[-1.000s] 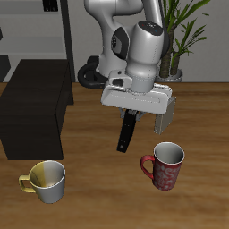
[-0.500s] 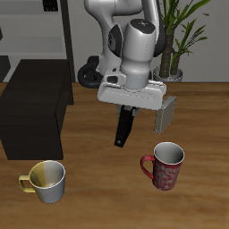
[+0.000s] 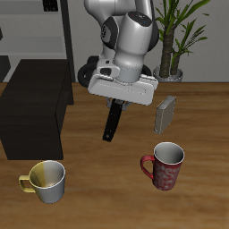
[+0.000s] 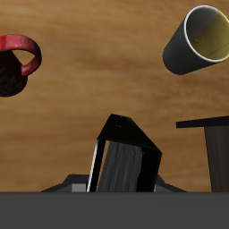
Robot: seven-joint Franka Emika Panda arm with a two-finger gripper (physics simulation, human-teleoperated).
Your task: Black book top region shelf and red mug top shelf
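The black book [image 3: 112,122] hangs tilted in the air, its upper end clamped in my gripper [image 3: 117,103], which is shut on it. It hovers above the wooden table between the shelf [image 3: 36,103] and the red mug [image 3: 165,166]. The wrist view shows the black book [image 4: 125,159] close up with pale page edges, the red mug [image 4: 18,64] and a corner of the shelf [image 4: 215,148]. The shelf is a low black-brown cabinet with a flat top. The red mug stands upright near the table's front edge.
A yellow-and-white mug [image 3: 46,180] stands near the front edge, in front of the shelf, and appears as the yellow-and-white mug [image 4: 202,38] in the wrist view. A grey book [image 3: 165,114] stands upright behind the red mug. A potted plant [image 3: 174,40] is at the back.
My gripper has carried the black book up and sideways toward the shelf, uncovering the grey book. The mugs have not moved.
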